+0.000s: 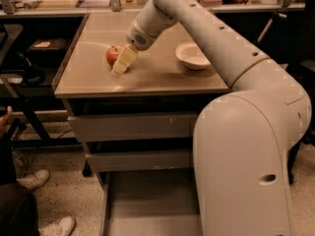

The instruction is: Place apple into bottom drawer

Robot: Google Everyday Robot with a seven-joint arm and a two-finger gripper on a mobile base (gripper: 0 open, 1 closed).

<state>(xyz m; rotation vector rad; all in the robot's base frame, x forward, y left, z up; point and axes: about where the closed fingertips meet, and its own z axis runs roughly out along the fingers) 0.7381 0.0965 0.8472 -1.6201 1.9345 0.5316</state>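
small round red-orange apple (112, 54) sits left on the tan tabletop (162, 77) | cream gripper (120, 65) just at its right side, open or closed: cannot tell | likely light, firm, smooth, prone to roll, so grasp across the widest middle | grey metal bottom drawer (145, 200) open, near

Warm, dim indoor light from above. Faint glare patch on tabletop (162, 80) by gripper (119, 69), just beside apple (112, 54). Deep shadow beneath tabletop; bottom drawer (147, 195) murky.
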